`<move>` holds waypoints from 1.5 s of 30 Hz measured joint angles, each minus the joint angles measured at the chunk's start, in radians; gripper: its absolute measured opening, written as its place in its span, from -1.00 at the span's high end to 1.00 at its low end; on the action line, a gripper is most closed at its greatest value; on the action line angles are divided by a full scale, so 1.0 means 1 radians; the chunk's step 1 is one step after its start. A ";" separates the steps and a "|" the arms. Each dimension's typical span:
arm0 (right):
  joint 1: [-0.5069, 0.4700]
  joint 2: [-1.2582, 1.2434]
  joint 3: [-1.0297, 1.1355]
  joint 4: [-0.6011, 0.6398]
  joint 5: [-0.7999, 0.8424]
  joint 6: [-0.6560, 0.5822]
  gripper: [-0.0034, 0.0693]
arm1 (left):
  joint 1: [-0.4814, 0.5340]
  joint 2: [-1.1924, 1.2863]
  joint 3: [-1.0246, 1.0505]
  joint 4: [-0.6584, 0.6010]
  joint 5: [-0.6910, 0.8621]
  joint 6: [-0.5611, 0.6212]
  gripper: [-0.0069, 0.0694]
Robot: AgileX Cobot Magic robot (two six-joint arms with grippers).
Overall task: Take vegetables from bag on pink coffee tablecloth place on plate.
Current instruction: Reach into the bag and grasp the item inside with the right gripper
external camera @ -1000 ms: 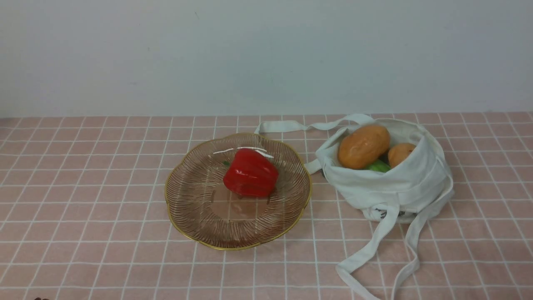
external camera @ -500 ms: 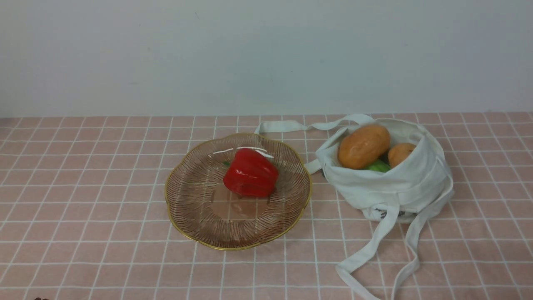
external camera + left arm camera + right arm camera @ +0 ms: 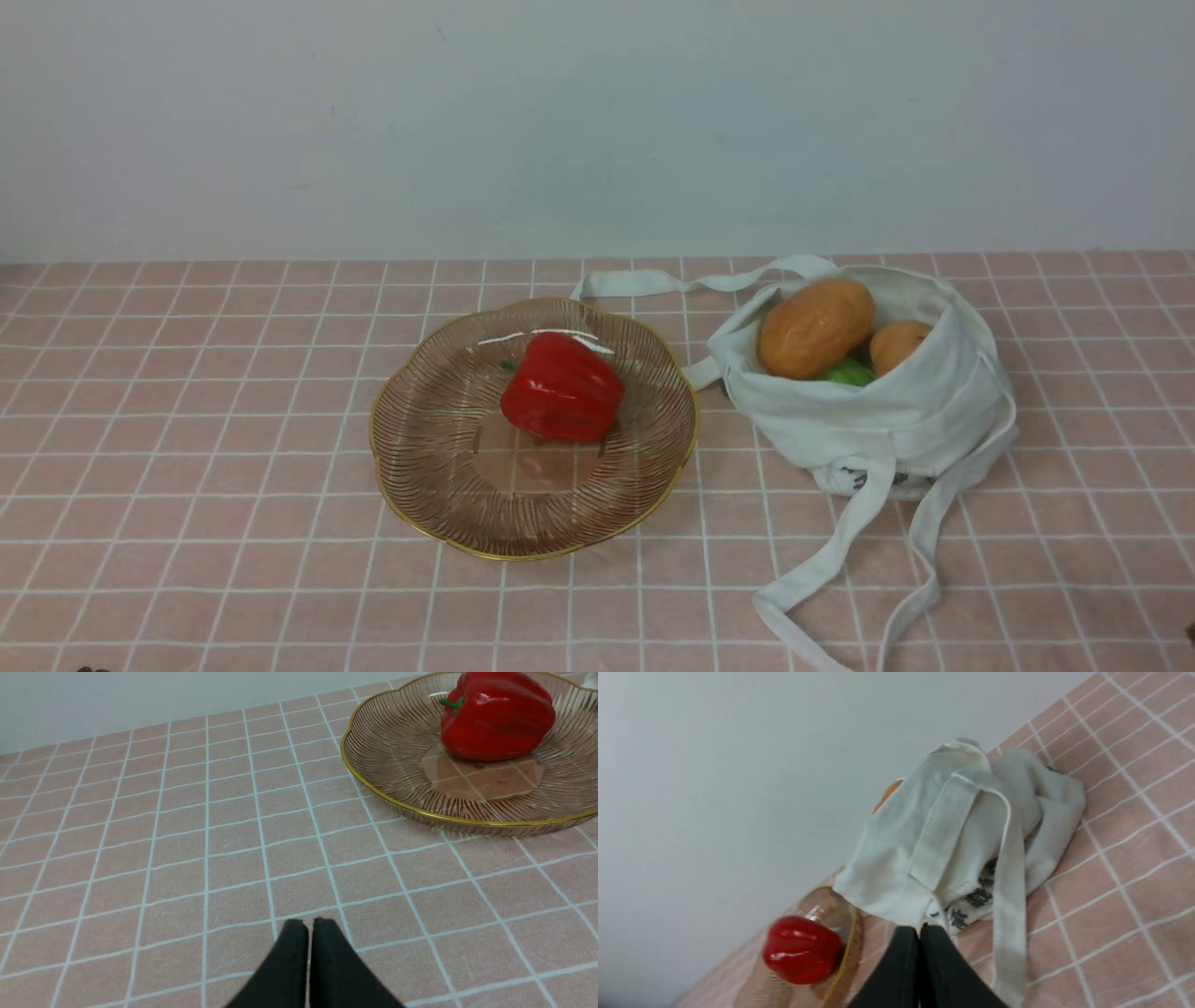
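The white cloth bag (image 3: 887, 411) lies on the pink checked tablecloth (image 3: 187, 420), right of the plate (image 3: 448, 504). In its mouth I see the big orange-brown potato (image 3: 815, 327), the smaller orange one (image 3: 898, 343) and a green piece (image 3: 848, 373); the purple piece is hidden. A red bell pepper (image 3: 562, 387) lies in the gold-rimmed plate. My left gripper (image 3: 304, 924) is shut and empty over bare cloth, near side of the plate (image 3: 467, 816). My right gripper (image 3: 919, 929) is shut and empty, just short of the bag (image 3: 952, 840), beside its strap (image 3: 1011, 905).
Long white straps (image 3: 840, 560) trail from the bag toward the front edge, and one (image 3: 653, 280) runs behind the plate. A plain pale wall (image 3: 597, 121) stands behind the table. A dark bit of my right arm (image 3: 1191, 635) shows at the front right edge.
A dark bit of the right arm has come into view at the front right edge. Bag, plate and vegetables have not moved.
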 joint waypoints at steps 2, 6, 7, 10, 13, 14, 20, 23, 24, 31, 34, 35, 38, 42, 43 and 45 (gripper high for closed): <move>0.000 0.000 0.000 0.023 -0.013 0.002 0.95 | 0.000 0.000 0.000 0.000 0.000 0.000 0.83; 0.000 0.000 0.000 0.046 -0.031 0.004 0.95 | 0.000 0.000 0.000 0.000 0.000 0.000 0.83; 0.000 0.000 0.000 0.048 -0.031 0.004 0.95 | 0.000 0.000 0.000 0.000 0.000 0.000 0.83; 0.000 0.000 -0.031 0.038 -0.013 -0.047 0.95 | 0.000 0.000 0.000 0.000 0.000 0.000 0.83; 0.000 0.005 -0.158 -0.019 0.009 -0.139 0.95 | 0.000 0.000 0.000 0.000 0.000 0.000 0.83; 0.000 0.016 -0.203 -0.043 0.018 -0.162 0.95 | 0.000 0.000 0.000 0.000 0.000 0.000 0.83; 0.000 0.256 -0.531 -0.297 0.239 -0.235 0.95 | 0.000 0.000 0.000 0.000 0.000 0.000 0.83; 0.000 0.379 -0.652 -0.383 0.402 -0.231 0.95 | 0.000 0.000 0.000 0.000 0.000 0.000 0.83; 0.000 0.431 -0.691 -0.411 0.459 -0.225 0.95 | 0.000 0.000 0.000 0.000 0.000 0.000 0.83; 0.000 0.894 -0.939 -0.457 0.619 -0.115 0.94 | 0.000 0.000 0.000 0.000 0.000 0.000 0.83; 0.020 1.041 -1.021 -0.410 0.608 -0.196 0.92 | 0.000 0.000 0.000 0.000 0.000 0.000 0.83; 0.038 1.109 -1.061 -0.394 0.601 -0.234 0.91 | 0.000 0.000 0.000 0.000 0.000 0.000 0.83; 0.097 1.284 -1.178 -0.375 0.598 -0.272 0.81 | 0.000 0.000 0.000 0.000 0.000 0.000 0.83; 0.161 1.460 -1.326 -0.423 0.621 -0.255 0.59 | 0.000 0.000 0.000 0.000 0.000 0.000 0.83; 0.171 1.504 -1.366 -0.437 0.624 -0.239 0.50 | 0.000 0.000 0.000 0.000 0.000 0.000 0.83; 0.185 1.565 -1.417 -0.458 0.626 -0.207 0.37 | 0.000 0.000 0.000 0.000 0.000 0.000 0.83</move>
